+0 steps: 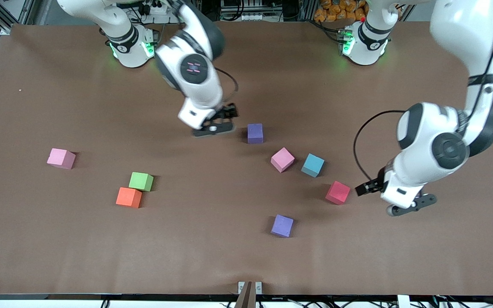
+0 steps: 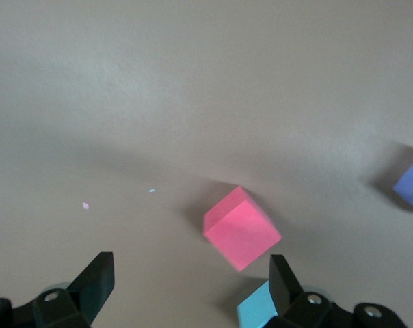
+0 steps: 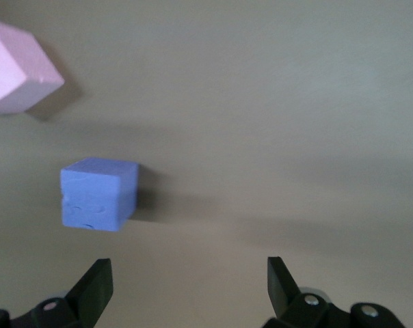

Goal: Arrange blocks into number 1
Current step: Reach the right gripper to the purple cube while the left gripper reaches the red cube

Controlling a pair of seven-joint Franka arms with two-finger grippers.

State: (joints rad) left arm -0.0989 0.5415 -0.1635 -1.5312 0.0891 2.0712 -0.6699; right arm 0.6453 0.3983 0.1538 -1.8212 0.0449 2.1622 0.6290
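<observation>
I see a brown table with eight foam cubes; my landmark is the light blue block. Just beside it sits a pink block; the red block lies nearer the front camera, toward the left arm's end; a purple block lies farther. My right gripper hovers by that purple block, fingers apart; my left gripper hovers near the red one, fingers apart, empty; the green block touches the orange block, well apart from the landmark.
</observation>
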